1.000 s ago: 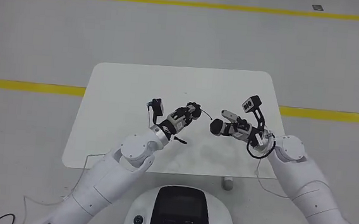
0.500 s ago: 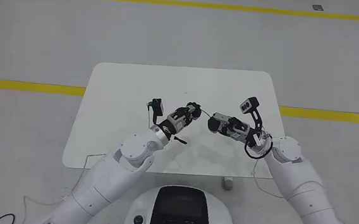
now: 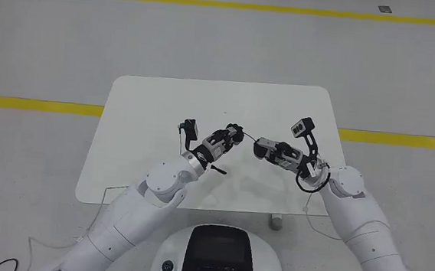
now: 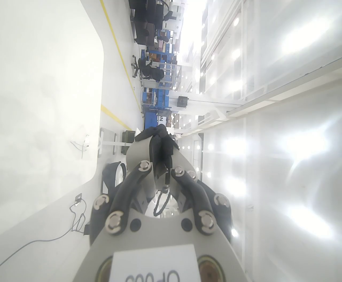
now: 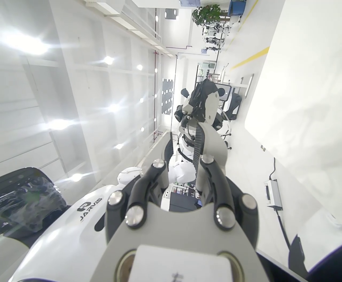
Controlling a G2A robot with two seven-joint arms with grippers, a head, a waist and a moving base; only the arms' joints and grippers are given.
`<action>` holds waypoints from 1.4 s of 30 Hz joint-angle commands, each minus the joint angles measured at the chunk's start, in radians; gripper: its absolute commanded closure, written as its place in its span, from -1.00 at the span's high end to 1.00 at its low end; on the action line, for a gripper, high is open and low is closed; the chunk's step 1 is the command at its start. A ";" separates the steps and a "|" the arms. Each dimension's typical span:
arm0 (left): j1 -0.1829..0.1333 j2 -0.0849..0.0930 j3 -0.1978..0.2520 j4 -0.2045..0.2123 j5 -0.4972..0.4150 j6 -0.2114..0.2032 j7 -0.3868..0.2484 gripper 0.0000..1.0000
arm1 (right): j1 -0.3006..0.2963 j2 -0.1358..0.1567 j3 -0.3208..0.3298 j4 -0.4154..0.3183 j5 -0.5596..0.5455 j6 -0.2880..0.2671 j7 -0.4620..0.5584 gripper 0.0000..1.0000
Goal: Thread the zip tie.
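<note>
Over the middle of the white table (image 3: 150, 107), my left gripper (image 3: 236, 132) is shut on one end of a thin black zip tie (image 3: 249, 138). In the left wrist view its fingertips (image 4: 157, 132) meet around a dark piece. The free end of the tie curves toward my right gripper (image 3: 260, 147), which faces the left one from close by. The right wrist view shows the right gripper (image 5: 184, 145) with a narrow gap between its ribbed pads, and the left gripper (image 5: 203, 97) just beyond. Whether the tie reaches into that gap is too fine to see.
The table's rounded far right corner (image 3: 324, 94) lies beyond the right arm. A black cable loop (image 3: 310, 183) hangs at the right wrist. A yellow floor line (image 3: 35, 105) runs behind the table.
My right gripper moved left toward the left gripper and its fingers narrowed. The left arm kept still with the zip tie.
</note>
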 commanded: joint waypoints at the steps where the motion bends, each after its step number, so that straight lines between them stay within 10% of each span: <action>1: 0.000 0.000 0.000 0.000 0.000 0.000 0.000 -1.00 | -0.001 -0.004 0.003 0.002 -0.004 0.000 0.002 -0.78; 42: 0.000 0.000 0.000 0.000 0.000 0.000 0.000 -1.00 | 0.006 -0.059 0.059 0.056 -0.038 0.000 0.045 -0.76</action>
